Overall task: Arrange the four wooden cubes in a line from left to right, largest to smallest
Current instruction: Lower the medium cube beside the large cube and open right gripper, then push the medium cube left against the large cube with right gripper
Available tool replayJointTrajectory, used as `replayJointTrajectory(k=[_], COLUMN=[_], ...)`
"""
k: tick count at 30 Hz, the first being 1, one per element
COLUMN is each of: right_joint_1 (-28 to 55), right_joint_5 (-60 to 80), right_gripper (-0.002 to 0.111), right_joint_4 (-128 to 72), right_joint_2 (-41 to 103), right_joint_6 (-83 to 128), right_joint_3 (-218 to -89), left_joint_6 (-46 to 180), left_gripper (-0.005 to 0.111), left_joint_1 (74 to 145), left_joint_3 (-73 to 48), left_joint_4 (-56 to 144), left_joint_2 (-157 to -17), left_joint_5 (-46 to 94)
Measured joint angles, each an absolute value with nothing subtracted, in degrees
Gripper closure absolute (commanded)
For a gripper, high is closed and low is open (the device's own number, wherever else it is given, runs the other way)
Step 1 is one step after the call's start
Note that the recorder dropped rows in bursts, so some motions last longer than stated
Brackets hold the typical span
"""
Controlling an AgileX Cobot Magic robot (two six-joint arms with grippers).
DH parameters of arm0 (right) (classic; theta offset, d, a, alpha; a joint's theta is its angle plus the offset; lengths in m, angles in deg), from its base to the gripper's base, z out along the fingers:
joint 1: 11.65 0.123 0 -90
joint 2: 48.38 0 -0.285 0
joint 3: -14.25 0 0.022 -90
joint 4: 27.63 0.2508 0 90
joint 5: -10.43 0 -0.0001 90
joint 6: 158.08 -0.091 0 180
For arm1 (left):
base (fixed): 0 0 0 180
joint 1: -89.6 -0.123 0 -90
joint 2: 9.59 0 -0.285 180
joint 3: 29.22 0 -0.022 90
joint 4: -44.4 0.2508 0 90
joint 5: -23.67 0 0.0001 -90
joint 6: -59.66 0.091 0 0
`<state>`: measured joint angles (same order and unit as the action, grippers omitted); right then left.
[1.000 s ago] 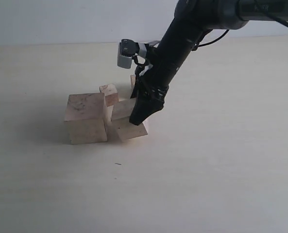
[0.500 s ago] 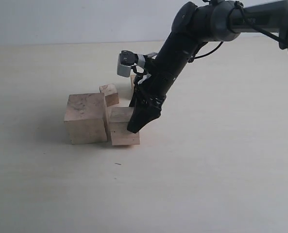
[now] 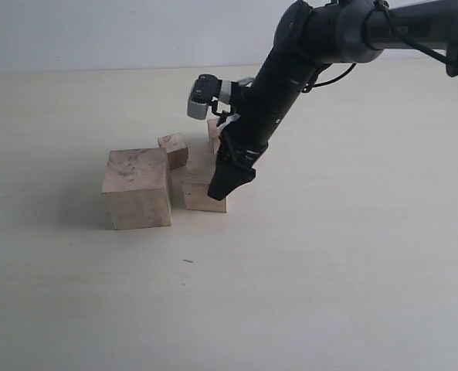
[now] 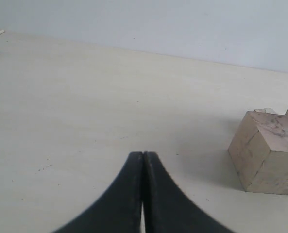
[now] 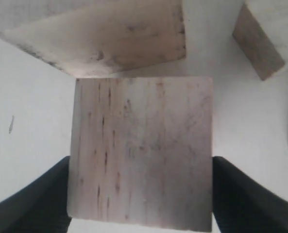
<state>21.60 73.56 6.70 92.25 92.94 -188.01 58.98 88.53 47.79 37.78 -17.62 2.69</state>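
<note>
The largest of the four wooden cubes [image 3: 136,189] stands at the left of the group, also seen in the left wrist view [image 4: 267,153] and the right wrist view [image 5: 100,34]. Just to its right a mid-sized cube [image 3: 201,197] [image 5: 141,150] rests on the table, with my right gripper [image 3: 218,190] [image 5: 140,194] opening around it, one black finger on each side. A small cube [image 3: 173,150] [image 5: 270,34] lies behind them. Another cube [image 3: 212,130] is mostly hidden behind the right arm. My left gripper [image 4: 143,154] is shut and empty, well above bare table, away from the cubes.
The pale tabletop [image 3: 329,270] stretches wide to the right of the cubes and in front of them. A light wall [image 3: 97,31] runs along the far edge. The right arm [image 3: 290,69] slants down from the upper right over the cubes.
The mid-sized cube hung tilted in the right gripper a second ago. It now sits level on the table, shifted slightly back and right beside the largest cube, and the arm has followed.
</note>
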Motion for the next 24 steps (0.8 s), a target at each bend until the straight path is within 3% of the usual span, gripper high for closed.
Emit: replayJointTrajectory(k=[24], right_joint_1=[21.6], right_joint_5=[75.5], right_gripper=[0.038], right_joint_4=[8.6], right_joint_2=[86.2], right_joint_6=[92.0], right_joint_3=[-188.0], left_joint_6=[59.0], left_gripper=[0.107], left_joint_1=[88.5], left_joint_3=[47.8], left_joint_4=[37.8], left_joint_2=[-17.6], left_joint_5=[2.7])
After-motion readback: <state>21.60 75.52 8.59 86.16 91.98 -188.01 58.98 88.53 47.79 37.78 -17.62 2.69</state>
